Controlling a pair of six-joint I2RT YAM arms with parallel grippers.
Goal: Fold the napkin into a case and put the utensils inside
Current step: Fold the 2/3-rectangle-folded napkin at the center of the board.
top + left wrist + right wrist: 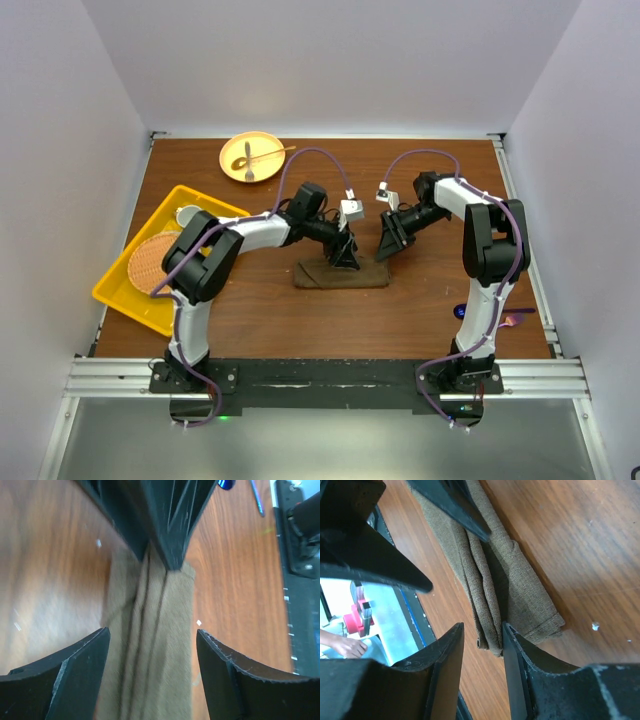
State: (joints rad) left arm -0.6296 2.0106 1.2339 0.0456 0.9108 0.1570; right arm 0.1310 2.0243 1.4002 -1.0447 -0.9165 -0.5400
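Note:
The olive-brown napkin [325, 277] lies mid-table, folded into a narrow long strip. My left gripper [345, 255] stands open over its middle, and in the left wrist view its fingers [80, 665] straddle the napkin [165, 680] without touching it. My right gripper [388, 246] is at the strip's right end. In the right wrist view the gripper [482, 626] is open, with the napkin's [520, 590] near folded layers between its fingers and one finger [520, 655] in a fold. A glossy blue spoon [463, 312] lies by the right arm's base.
A round yellow plate [238, 165] at the back holds a pale utensil [264, 155]. A yellow tray [120, 290] at the left edge holds a round woven mat [150, 262]. A small purple thing [517, 318] lies near the right edge.

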